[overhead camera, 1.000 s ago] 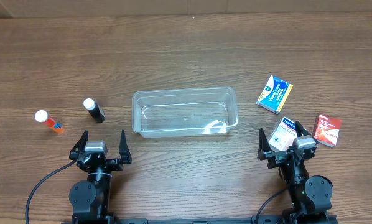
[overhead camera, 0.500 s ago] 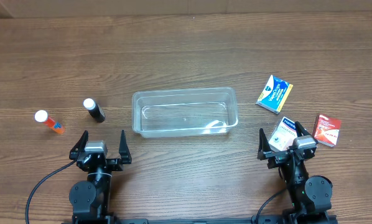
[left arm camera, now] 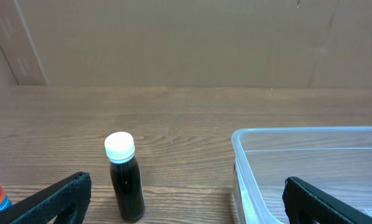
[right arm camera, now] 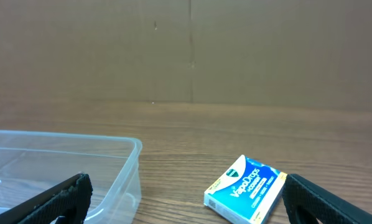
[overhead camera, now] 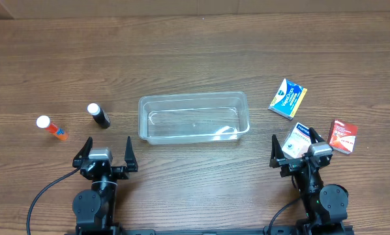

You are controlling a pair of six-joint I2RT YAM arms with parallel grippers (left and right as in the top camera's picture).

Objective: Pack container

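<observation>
wooden desk: brown plank surface; items sit at differing distances from the container, so only some picks mean a longer carry with room for a drop.
clear plastic rectangular container: empty, lying in the middle of the desk, nearer the front edge. It looks light, so a box nudged against its thin rim could slide or tip it.
left gripper: at the front edge, left side, jaws spread wide and holding nothing.
right gripper: at the front edge, right side, jaws spread wide, nothing grasped.
blue-and-yellow cardboard box: flat, towards the right edge. A shallow pinch on so low a box may slip off.
white-and-blue cardboard box: partly hidden by the right gripper from above. Contact cannot be told, and a descent here might shove it.
red cardboard box: nearest the right edge, so a push could send it off.
black bottle with white cap: upright and narrow, left of the container. A glancing finger likely topples it, and it would then roll.
orange bottle with white cap: towards the left edge, with the same toppling risk.
</observation>
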